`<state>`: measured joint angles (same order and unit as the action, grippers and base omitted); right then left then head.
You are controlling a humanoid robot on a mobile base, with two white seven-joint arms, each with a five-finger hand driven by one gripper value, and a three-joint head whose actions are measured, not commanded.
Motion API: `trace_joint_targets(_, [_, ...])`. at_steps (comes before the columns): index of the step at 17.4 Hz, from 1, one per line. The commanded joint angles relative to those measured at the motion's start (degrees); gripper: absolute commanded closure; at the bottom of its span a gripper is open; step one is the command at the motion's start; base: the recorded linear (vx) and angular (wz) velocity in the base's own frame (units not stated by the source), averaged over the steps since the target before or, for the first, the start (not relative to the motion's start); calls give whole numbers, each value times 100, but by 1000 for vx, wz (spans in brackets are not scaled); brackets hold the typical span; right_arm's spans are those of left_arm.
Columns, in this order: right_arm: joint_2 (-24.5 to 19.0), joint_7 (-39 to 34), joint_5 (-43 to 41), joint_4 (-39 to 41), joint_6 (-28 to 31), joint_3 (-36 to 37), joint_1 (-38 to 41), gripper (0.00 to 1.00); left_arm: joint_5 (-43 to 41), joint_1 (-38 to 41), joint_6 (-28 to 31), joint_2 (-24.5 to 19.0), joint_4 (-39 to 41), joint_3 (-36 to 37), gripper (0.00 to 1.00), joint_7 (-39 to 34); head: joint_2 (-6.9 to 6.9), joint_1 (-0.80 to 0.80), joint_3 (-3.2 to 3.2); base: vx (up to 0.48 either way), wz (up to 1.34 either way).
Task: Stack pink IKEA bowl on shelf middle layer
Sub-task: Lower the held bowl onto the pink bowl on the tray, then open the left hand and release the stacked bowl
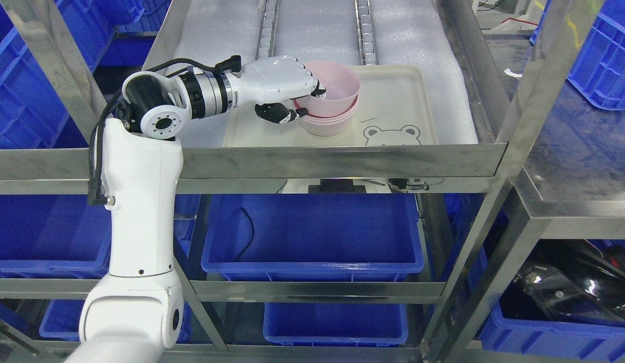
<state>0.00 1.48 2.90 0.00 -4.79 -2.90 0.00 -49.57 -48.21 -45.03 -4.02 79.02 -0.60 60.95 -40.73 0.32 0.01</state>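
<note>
Your left hand (pixel 292 96) is gripping the pink bowl (pixel 335 88) by its near-left rim: the white fingers (pixel 305 80) are hooking over the lip into the bowl, and the dark thumb (pixel 279 113) is pressing on the outer wall just below. You are holding it pinched, not spread wide.

The bowl is sitting on the cream tray (pixel 398 101) on the metal shelf (pixel 342 159), and it is resting partly inside the stack of pink bowls (pixel 327 123) beneath it. It is lying tilted, with its mouth leaning toward 10 o'clock, so it is not yet seated flat.

Here is the relation you are working with: from your hand, the bowl's centre is lying at about 3 o'clock, and the stack's centre is lying a little toward 5 o'clock of that. The arm is coming in from the lower left and reaching across at roughly 9 o'clock of the bowl. The bowl's upright axis is tipping away from vertical, and I judge that the next move is calling for levelling it over the stack before you let go.

The right hand is not showing anywhere. Blue bins (pixel 312 232) are sitting on the layers below, well apart from the work.

If you release while it is leaning, I think the bowl may be riding up on one side.
</note>
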Motion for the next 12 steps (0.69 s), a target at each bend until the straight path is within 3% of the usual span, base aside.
trace_joint_targets(1, [100, 1, 0, 100, 4, 0, 123, 0, -210, -30, 3, 147, -554, 227, 86, -66, 0, 0, 0, 0, 0])
trace_joint_targets(4, [100, 1, 0, 100, 4, 0, 123, 0, -263, -30, 3, 139, -555, 210, 56, -127, 0, 0, 0, 0, 0])
trace_joint_targets(8, [100, 1, 0, 100, 4, 0, 123, 0, -185, -56, 3, 165, -502, 78, 30, -267, 0, 0, 0, 0, 0])
trace_joint_targets(10, [100, 1, 0, 100, 4, 0, 123, 0, -19, -56, 3, 191, -379, -141, 25, -592, 0, 0, 0, 0, 0])
trace_joint_targets(12, [100, 1, 0, 100, 4, 0, 123, 0, 700, -30, 3, 302, -317, -440, 25, -707, 0, 0, 0, 0, 0])
